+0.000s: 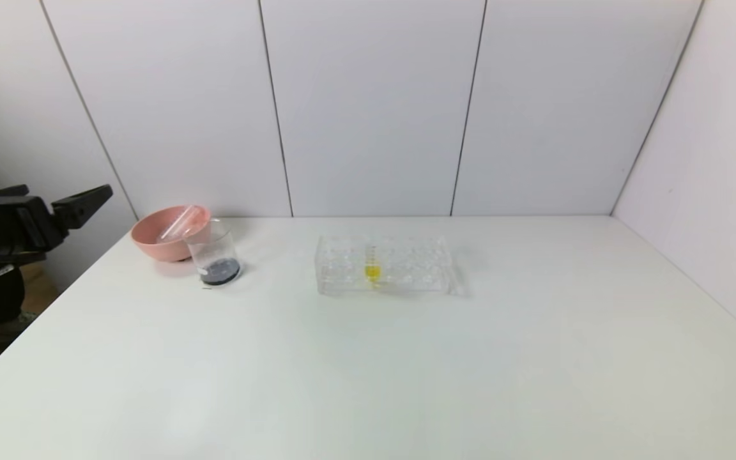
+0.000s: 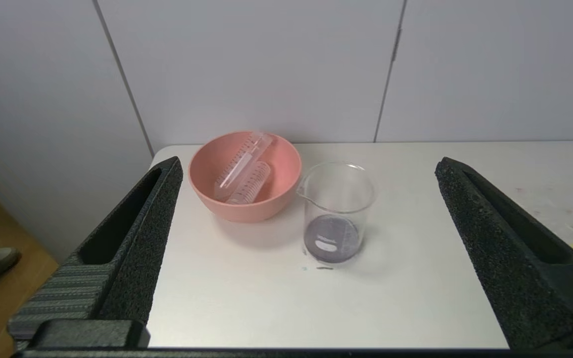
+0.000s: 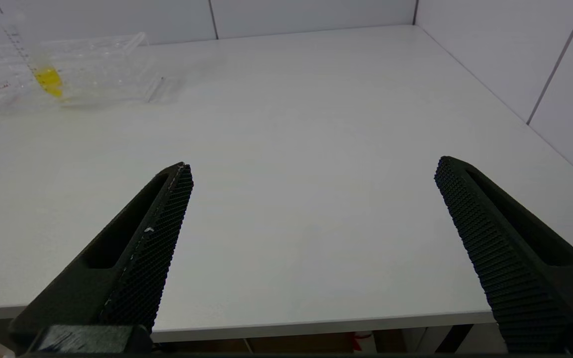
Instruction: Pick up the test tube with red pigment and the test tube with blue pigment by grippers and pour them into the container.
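Observation:
The container, a clear beaker (image 1: 213,250), stands at the table's back left and holds dark purple liquid (image 2: 331,239) at its bottom. Two empty clear graduated tubes (image 2: 244,166) lie in the pink bowl (image 2: 246,211) beside it. No tube with red or blue liquid shows. My left gripper (image 2: 309,164) is open and empty, off the table's left edge (image 1: 68,191), facing the beaker and bowl from a distance. My right gripper (image 3: 311,164) is open and empty over the table's near edge, out of the head view.
A clear tube rack (image 1: 406,265) stands mid-table with one yellow-liquid tube (image 1: 372,265) upright in it; the rack also shows in the right wrist view (image 3: 92,64). Small drops (image 2: 316,268) lie on the table by the beaker. White walls close the back and right.

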